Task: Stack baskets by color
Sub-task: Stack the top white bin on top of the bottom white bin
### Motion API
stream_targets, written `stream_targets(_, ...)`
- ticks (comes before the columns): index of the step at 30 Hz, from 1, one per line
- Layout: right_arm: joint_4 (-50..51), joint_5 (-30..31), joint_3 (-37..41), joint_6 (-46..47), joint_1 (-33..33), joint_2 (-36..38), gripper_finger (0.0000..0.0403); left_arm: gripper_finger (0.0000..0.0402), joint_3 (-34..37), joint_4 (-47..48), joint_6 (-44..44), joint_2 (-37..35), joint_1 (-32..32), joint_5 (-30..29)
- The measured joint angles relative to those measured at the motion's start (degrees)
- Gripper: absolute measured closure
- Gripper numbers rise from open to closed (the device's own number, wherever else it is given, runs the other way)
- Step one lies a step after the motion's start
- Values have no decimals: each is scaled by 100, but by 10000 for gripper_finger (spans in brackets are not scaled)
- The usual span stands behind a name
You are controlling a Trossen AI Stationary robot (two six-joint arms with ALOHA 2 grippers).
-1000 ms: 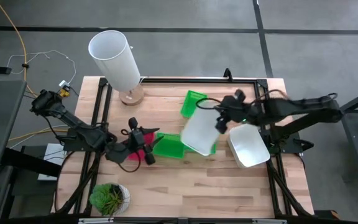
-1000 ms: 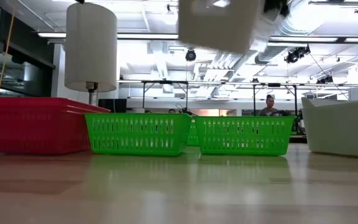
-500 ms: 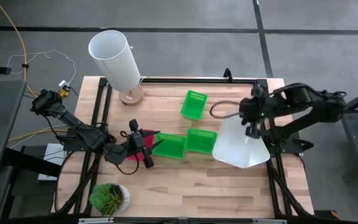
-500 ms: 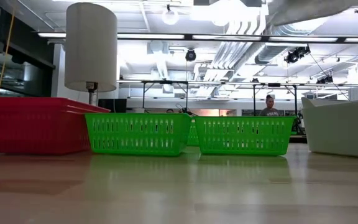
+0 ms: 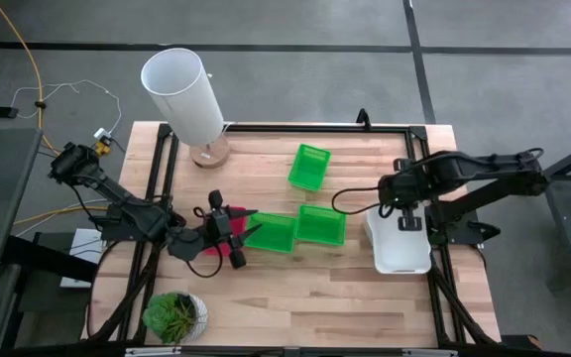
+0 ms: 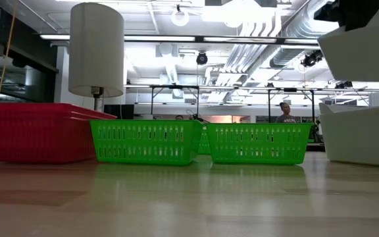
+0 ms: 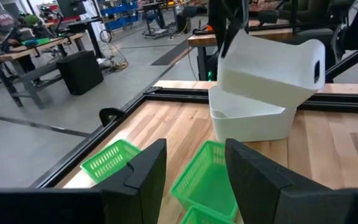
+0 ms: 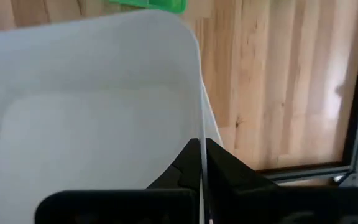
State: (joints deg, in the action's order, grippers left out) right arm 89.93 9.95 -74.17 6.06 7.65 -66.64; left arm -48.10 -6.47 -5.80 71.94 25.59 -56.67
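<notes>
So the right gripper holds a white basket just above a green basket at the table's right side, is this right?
Not quite. The right gripper holds the white basket just above another white basket, not a green one. The left wrist view shows this clearly.

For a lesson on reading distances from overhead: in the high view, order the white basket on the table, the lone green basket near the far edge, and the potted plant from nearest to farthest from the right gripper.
1. White basket on the table: right side, directly beneath the right gripper.
2. Lone green basket: toward the far edge, centre.
3. Potted plant: near-left corner, farthest.
</notes>
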Motion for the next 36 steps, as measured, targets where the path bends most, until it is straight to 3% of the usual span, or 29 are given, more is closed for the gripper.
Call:
stream_targets(8,2,386,-206,-717,-287,34,403,252,0,8,-149,2,-132,421)
stream_targets(19,7,-299,-216,-1690,-521,38,403,252,0,19,-151,4,-136,585)
stream_targets(27,14,-66,84,-1930,-667,81,403,252,0,21,-151,4,-136,659)
stream_targets(33,11,-240,318,-2342,-817,76,403,252,0,40,-151,4,-134,661)
stream_targets(36,0,-636,361,-2283,-894,79,403,252,0,40,-150,4,-136,662)
